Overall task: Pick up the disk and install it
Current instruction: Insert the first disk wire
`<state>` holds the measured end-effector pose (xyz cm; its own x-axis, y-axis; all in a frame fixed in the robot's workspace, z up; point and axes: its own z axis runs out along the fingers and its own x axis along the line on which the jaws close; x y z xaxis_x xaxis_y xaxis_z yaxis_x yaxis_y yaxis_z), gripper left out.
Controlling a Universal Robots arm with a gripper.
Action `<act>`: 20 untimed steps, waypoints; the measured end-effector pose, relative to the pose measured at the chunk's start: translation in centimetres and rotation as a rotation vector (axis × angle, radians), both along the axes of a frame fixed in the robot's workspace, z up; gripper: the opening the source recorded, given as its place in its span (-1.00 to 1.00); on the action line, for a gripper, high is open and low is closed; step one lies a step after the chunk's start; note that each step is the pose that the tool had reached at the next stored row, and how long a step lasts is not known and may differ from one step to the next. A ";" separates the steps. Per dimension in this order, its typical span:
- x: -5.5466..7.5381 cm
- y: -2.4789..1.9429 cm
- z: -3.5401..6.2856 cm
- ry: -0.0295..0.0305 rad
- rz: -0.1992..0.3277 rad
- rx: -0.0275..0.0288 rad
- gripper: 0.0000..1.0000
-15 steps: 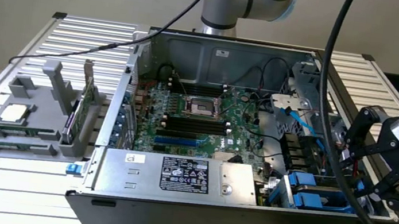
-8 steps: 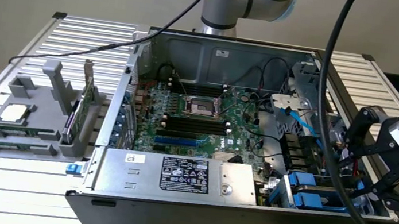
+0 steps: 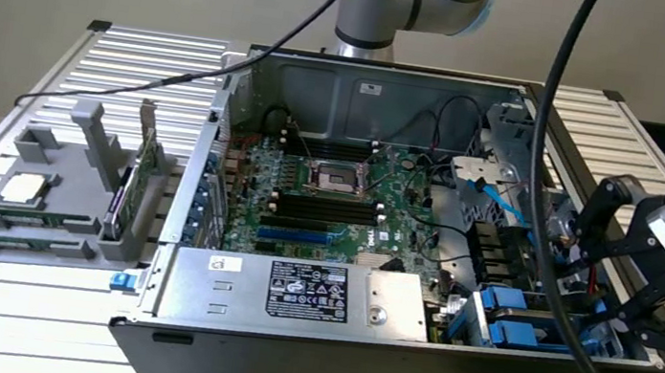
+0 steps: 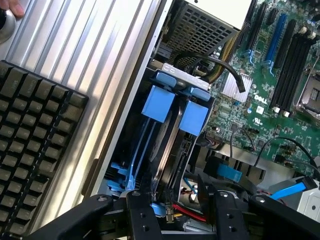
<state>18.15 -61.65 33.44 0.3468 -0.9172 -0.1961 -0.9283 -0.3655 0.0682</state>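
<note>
**Disk on edge in the bay, my jaws wide over it**

The disk (image 4: pixel 169 145) stands on edge in the drive bay, with bright blue bracket tabs (image 4: pixel 159 102) at its far end. My gripper (image 4: pixel 180 214) hangs over its near end, jaws wide, one finger to each side; I cannot tell whether they touch it. The bay sits in a corner of the open computer case (image 3: pixel 284 359), beside the green motherboard (image 4: pixel 260 75). A keyboard (image 4: pixel 35 145) lies outside on the slatted table (image 4: pixel 100 50).

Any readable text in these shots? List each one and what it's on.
"DELL": white print on the green motherboard.
Black-and-white label on the silver box: too small to read.
White sticker on the case back wall: too small to read.
Keys of the keyboard: legends unreadable.
</note>
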 end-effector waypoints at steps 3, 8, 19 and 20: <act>0.0 -0.04 -0.11 -0.0006 -0.001 -0.0002 -0.02; 0.0 -0.07 -0.19 -0.0006 -0.002 -0.0001 -0.06; 0.4 -0.31 -0.24 -0.0006 -0.005 0.0022 -0.21; 0.4 -0.35 -0.24 -0.0006 -0.006 0.0024 -0.21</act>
<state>18.52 -62.00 33.20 0.3414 -0.9188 -0.1981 -0.9305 -0.3601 0.0668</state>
